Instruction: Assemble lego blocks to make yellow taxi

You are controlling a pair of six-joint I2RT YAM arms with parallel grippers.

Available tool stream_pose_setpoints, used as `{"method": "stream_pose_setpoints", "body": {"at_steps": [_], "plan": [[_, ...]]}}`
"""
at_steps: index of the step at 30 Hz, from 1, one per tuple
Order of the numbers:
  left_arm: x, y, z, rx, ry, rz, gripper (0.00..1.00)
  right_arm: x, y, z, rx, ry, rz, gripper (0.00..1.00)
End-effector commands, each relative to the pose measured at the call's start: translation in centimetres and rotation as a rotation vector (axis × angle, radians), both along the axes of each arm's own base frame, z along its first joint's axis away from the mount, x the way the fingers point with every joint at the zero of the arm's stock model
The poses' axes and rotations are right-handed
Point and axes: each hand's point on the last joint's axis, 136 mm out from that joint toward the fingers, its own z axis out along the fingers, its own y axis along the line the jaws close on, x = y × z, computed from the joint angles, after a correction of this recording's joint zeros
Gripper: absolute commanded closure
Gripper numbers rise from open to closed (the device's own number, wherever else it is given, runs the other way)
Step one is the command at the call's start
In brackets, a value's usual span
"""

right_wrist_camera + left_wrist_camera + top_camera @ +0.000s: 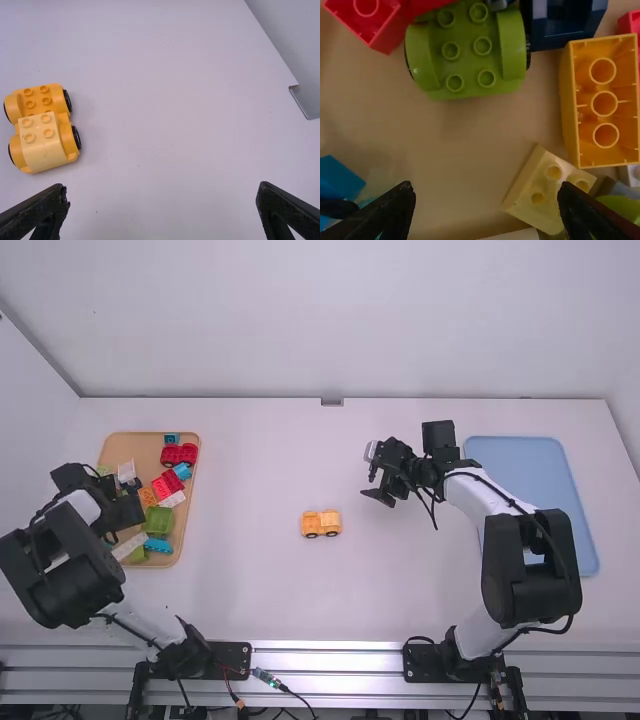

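White tabletop [250, 600], tan tray [148, 445] at its left. Above the tray, left gripper [486, 200] parted wide, empty; pale yellow block [542, 192] off-centre, near one finger, edges aslant, likely needing a sideways shift and slight turn. Yellow wheeled base [321, 524] mid-table, nearer right gripper [162, 200], also widely spread, empty.

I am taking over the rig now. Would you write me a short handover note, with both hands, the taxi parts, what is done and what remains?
Left hand: open, over the wooden tray of mixed blocks.
Right hand: open and empty, above the table on the right side.
Parts: the orange wheeled base stands mid-table. In the tray, near the left hand, are an upside-down orange block and a pale yellow block.
Done: one cream block sits on the base.
Left: the other end has bare studs; probably more yellow body pieces go there.
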Motion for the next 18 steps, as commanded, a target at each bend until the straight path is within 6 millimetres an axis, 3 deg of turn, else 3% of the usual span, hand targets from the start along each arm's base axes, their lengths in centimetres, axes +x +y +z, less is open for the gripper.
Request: {"method": "stream_pose_setpoints", "body": {"at_steps": [1, 5, 7, 12, 14, 16, 18], "plan": [[0.6, -0.5, 0.0, -0.01, -0.008, -0.052, 0.23, 0.2, 0.0, 0.7, 0.007, -0.015, 0.0, 0.01], [1.0, -2.3, -0.1, -0.064, -0.026, -0.173, 0.25, 0.2, 0.0, 0.7, 0.007, -0.015, 0.0, 0.01], [0.9, -3.0, -0.2, -0.066, -0.018, -0.265, 0.34, 0.2, 0.0, 0.7, 0.007, -0.014, 0.0, 0.01], [0.9, -2.3, -0.2, -0.028, -0.004, -0.265, 0.43, 0.2, 0.0, 0.7, 0.007, -0.013, 0.0, 0.01], [1.0, -2.2, -0.2, -0.02, -0.005, -0.288, 0.39, 0.2, 0.0, 0.7, 0.007, -0.014, 0.0, 0.01], [1.3, -2.8, -0.5, -0.038, -0.018, -0.33, 0.21, 0.3, 0.0, 0.7, 0.007, -0.016, 0.0, 0.01], [1.5, -3.4, -0.7, -0.057, -0.036, -0.37, 0.12, 0.3, 0.0, 0.7, 0.007, -0.016, 0.0, 0.01]]}}
